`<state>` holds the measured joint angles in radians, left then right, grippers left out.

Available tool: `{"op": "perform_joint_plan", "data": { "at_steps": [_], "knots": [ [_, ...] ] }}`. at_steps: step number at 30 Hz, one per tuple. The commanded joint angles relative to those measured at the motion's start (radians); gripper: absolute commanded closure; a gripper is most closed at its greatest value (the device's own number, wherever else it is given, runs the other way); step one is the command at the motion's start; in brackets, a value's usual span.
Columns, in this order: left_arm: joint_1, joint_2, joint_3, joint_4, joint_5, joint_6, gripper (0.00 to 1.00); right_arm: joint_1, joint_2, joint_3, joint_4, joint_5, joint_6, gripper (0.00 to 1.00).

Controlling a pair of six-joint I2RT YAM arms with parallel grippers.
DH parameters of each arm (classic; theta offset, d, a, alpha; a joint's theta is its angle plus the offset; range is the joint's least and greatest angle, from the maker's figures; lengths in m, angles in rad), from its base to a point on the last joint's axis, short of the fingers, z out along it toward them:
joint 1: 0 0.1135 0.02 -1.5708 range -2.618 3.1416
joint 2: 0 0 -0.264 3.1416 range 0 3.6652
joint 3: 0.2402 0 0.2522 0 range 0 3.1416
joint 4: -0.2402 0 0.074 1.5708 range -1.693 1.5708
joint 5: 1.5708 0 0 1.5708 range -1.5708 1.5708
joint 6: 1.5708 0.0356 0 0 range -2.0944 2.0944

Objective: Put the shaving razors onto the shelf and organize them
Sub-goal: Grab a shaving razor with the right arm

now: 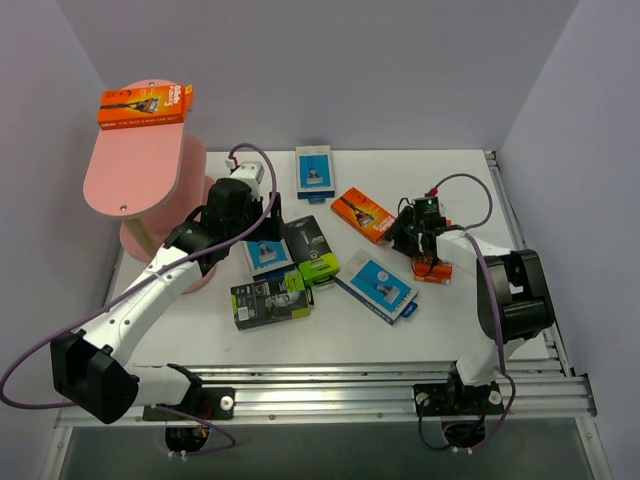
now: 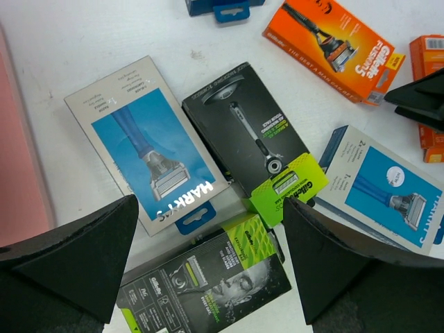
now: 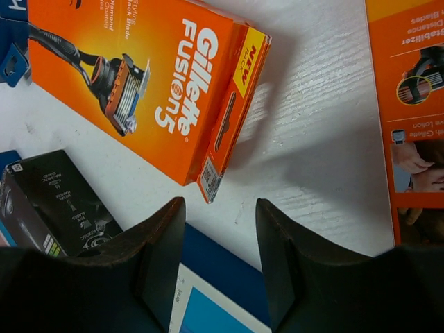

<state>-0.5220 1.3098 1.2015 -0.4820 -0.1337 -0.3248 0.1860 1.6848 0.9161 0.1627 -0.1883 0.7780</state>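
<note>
I'm watching table (image 1: 390, 340) carrying seven packs (image 1: 378, 287); shelf (image 1: 135, 175) standing far left, orange pack (image 1: 145, 105) lying on top. Left gripper (image 2: 209, 208) hovering wide, empty, over blue pack (image 2: 146, 142). Right gripper (image 3: 220, 208) hanging part-spread, gripping nothing, beside second orange pack (image 3: 139, 76).

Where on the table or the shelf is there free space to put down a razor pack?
The shelf's top board is bare nearer than the orange pack. The table is free along its near edge and at the far right corner. The middle, around the black packs, is crowded.
</note>
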Motion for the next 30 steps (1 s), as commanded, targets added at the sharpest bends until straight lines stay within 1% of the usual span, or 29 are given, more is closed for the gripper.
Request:
{"op": "perform_joint_plan", "data": {
  "at_steps": [1, 12, 22, 23, 28, 30],
  "knots": [
    [-0.010, -0.034, 0.007, 0.083, -0.004, 0.018, 0.06, 0.007, 0.024, 0.003, 0.047, 0.035, 0.009, 0.59],
    [-0.015, -0.030, 0.004, 0.088, 0.005, 0.020, 0.06, 0.003, 0.098, 0.027, 0.087, 0.047, 0.017, 0.60],
    [-0.021, -0.015, 0.003, 0.089, 0.005, 0.023, 0.06, -0.033, 0.124, 0.026, 0.149, 0.026, 0.035, 0.67],
    [-0.021, -0.014, 0.003, 0.089, 0.006, 0.023, 0.06, -0.036, 0.127, 0.027, 0.152, 0.024, 0.037, 0.70],
    [-0.023, -0.012, 0.001, 0.091, 0.008, 0.024, 0.06, -0.045, 0.153, 0.043, 0.172, 0.007, 0.046, 0.74],
    [-0.023, -0.012, 0.000, 0.092, 0.008, 0.024, 0.06, -0.046, 0.167, 0.053, 0.182, -0.002, 0.053, 0.78]
  ]
}}
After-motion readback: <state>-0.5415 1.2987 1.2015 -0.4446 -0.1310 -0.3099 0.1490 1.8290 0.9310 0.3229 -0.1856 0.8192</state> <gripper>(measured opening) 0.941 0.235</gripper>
